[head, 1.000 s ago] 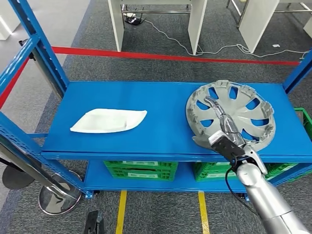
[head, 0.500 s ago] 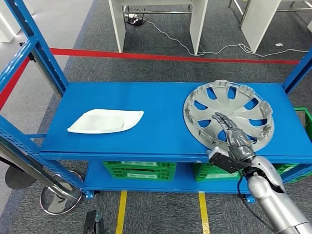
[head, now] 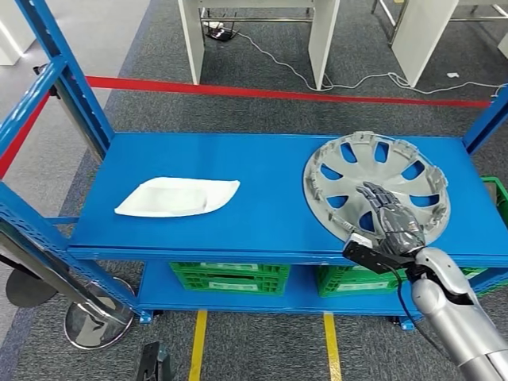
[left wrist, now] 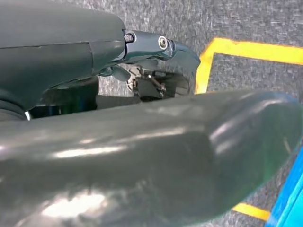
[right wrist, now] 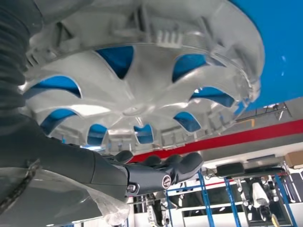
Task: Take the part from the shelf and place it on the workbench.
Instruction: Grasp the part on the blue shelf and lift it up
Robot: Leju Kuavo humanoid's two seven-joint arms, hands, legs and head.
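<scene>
Right hand (head: 392, 224) at the near rim of the round silver-grey plastic wheel cover (head: 376, 184), fingers spread flat over its spokes, nothing clasped.

Cover flat at the right end of the blue steel shelf (head: 270, 198), near edge at the shelf lip, well apart from the white curved plastic panel (head: 177, 197). Advised: hook thumb under the rim, close firmly, lift level. Left hand (left wrist: 150, 161) hanging; closure impossible to tell.

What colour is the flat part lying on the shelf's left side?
White flat part, clearest in the head view against the blue shelf.
</scene>
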